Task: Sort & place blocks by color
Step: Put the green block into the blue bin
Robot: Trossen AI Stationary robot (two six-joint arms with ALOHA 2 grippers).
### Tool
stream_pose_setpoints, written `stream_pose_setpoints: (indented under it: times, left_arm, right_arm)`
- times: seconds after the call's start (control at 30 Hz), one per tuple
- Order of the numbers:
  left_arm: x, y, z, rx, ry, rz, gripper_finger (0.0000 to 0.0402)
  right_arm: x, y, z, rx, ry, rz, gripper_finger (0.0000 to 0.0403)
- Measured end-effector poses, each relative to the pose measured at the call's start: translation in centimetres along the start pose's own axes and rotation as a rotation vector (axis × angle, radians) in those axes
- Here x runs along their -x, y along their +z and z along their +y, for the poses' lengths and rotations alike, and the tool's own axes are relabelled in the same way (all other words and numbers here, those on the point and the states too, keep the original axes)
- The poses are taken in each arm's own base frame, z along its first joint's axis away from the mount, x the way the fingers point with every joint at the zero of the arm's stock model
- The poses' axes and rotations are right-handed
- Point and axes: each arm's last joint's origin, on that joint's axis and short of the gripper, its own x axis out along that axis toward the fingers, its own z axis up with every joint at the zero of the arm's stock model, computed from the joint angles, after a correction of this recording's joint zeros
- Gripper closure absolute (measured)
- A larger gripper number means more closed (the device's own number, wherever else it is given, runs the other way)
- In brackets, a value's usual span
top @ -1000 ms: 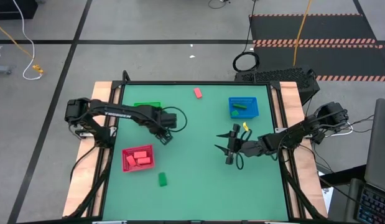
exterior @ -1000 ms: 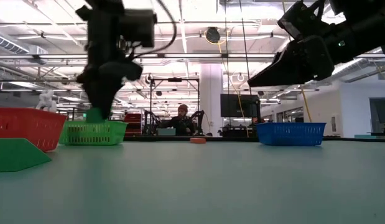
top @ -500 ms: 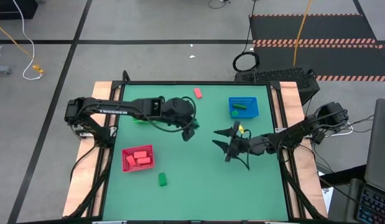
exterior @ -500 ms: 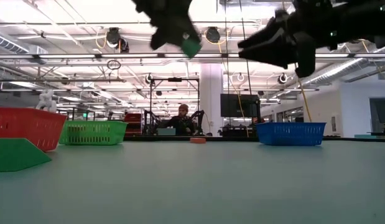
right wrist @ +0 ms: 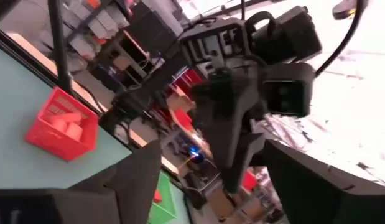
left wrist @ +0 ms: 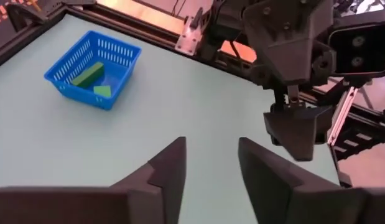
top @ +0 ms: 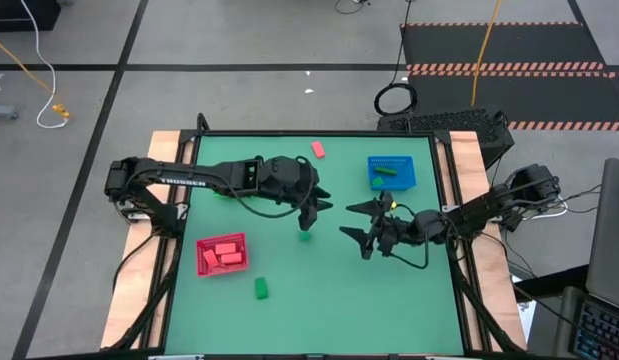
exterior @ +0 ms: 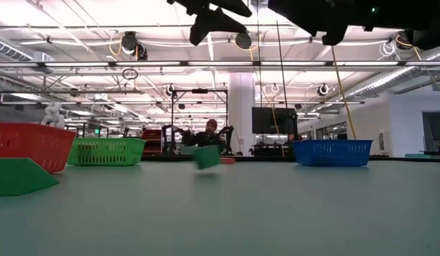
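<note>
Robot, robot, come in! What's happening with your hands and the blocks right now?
Left gripper and right gripper both open, empty, facing mid-table. Green block loose below left gripper. Pink block waits at far edge. Nothing blocking.

We noted a grey concrete floor (top: 239, 90) crossed by black tape lines, with striped hazard matting (top: 509, 45) at upper right. Across the low view, ceiling light strips (exterior: 84, 65) glared over distant racks and a dark monitor (exterior: 269, 119) at centre.
</note>
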Motion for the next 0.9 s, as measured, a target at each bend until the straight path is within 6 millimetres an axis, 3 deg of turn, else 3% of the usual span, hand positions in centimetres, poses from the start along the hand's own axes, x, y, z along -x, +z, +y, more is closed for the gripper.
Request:
stream_pose_setpoints:
  times: [0.17,0.27,0.4,0.57,0.77,0.9]
  left_arm:
    - [0.0,-0.5,0.2,-0.007,0.017,0.049,0.0304]
    - [0.1,-1.1,0.4,-0.047,0.048,0.114,0.0321]
    - [0.2,-1.6,0.4,-0.092,0.15,0.134,0.0325]
    - [0.5,-2.5,0.5,-0.14,0.334,0.178,0.0326]
    - [1.2,-2.6,0.0,-0.187,0.41,0.174,0.0325]
    - [1.5,-4.0,-0.6,-0.23,0.391,0.246,0.0325]
  right_arm:
    - [0.0,-0.5,0.3,-0.05,0.034,0.044,0.0092]
    - [-0.1,-1.3,0.6,-0.177,0.071,0.105,0.0089]
    - [-0.3,-3.0,1.0,-0.45,0.109,0.232,0.0092]
    - [-0.9,-4.3,2.2,-0.654,0.216,0.239,0.0093]
    - [-3.1,-5.5,4.2,-0.728,0.298,0.279,0.0094]
    - [-4.6,-5.8,5.4,-0.725,0.325,0.292,0.0094]
